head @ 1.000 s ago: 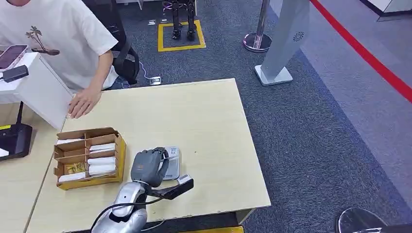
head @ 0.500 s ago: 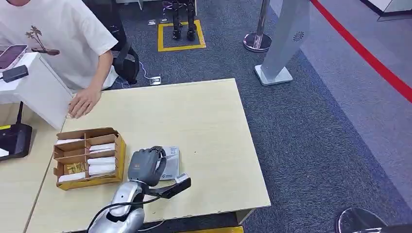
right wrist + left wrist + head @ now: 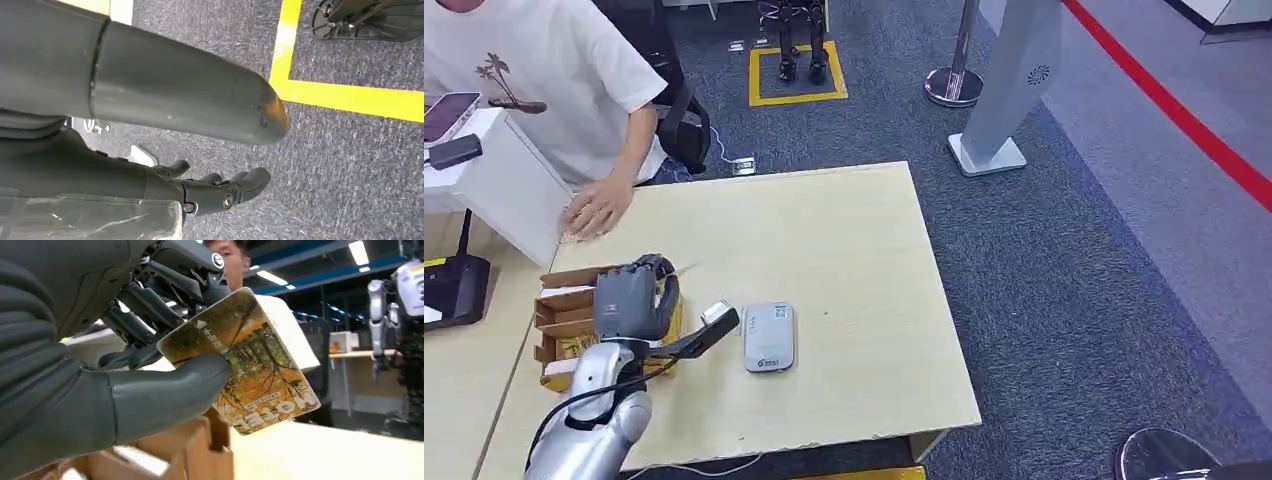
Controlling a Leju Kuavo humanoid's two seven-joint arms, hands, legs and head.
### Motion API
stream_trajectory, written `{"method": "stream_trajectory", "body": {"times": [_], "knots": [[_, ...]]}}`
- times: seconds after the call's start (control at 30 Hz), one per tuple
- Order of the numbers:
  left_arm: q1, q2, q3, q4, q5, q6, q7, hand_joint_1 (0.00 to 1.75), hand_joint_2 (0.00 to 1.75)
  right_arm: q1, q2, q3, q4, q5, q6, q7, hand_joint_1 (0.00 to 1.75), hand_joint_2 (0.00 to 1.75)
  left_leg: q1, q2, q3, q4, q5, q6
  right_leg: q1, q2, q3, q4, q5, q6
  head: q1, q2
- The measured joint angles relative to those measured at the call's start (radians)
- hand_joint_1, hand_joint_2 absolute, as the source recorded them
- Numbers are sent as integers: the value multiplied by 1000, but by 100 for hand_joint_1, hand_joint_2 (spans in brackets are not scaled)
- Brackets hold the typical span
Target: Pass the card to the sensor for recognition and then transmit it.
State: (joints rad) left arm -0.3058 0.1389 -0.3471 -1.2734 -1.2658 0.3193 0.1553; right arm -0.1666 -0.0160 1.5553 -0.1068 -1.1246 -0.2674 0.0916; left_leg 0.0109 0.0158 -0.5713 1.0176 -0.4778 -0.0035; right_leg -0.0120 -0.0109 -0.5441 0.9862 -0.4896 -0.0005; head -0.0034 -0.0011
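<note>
A: The left hand (image 3: 631, 297) is up over the cardboard box (image 3: 559, 318), and it has the card (image 3: 241, 360) clamped between thumb and fingers (image 3: 145, 305).

B: You can see the hold from the left wrist view. The thumb presses one face and the dark fingers back the other, so most of the card sticks out free. That looks deliberate to me: a bare face is what a reader needs.

A: And the reader? The grey sensor (image 3: 769, 337) lies flat on the counter (image 3: 844, 240), beside the box on the robot's right, with nothing on it.

B: Hand and sensor are well apart right now. The earlier views show the hand down over the sensor, but I can't tell from them whether the scan has happened. Either way, the card is in the air, not on the pad.

A: There's a person (image 3: 554, 80) at the far edge, with one hand (image 3: 596, 212) resting on the counter just past the box.

B: A likely receiver for the handover, I'd say. The card points off to the right, though.

A: And the right hand (image 3: 220, 192)?

B: It hangs over the carpet with its fingers loosely apart, holding nothing. This is a one-arm job.
</note>
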Motion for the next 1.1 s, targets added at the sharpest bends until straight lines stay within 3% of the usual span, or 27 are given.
{"method": "stream_trajectory", "body": {"times": [0.23, 0.67, 1.1], "knots": [[20, 72, 74, -48, -20, 21, 5, 175, 175, 12, 0, 0, 0, -6, 6, -7, 0, 0, 0, 0, 0, 0, 0, 0, 0, 0, 0, 0, 0, 0, 0, 0], [159, 180, 225, -188, -39, 36, 7, 175, 175, 34, 2, 0, 0, -37, 8, -12, 0, 0, 0, 0, 0, -1, 0, 0, 0, 0, 0, 0, -1, 0, 0, 0], [253, 233, 323, -293, -50, -6, -8, 175, 175, 36, 4, 0, 0, -60, 10, -17, 0, 0, 0, 0, 0, -1, 0, 0, 0, 0, 0, 0, -1, 0, 0, 0]]}}
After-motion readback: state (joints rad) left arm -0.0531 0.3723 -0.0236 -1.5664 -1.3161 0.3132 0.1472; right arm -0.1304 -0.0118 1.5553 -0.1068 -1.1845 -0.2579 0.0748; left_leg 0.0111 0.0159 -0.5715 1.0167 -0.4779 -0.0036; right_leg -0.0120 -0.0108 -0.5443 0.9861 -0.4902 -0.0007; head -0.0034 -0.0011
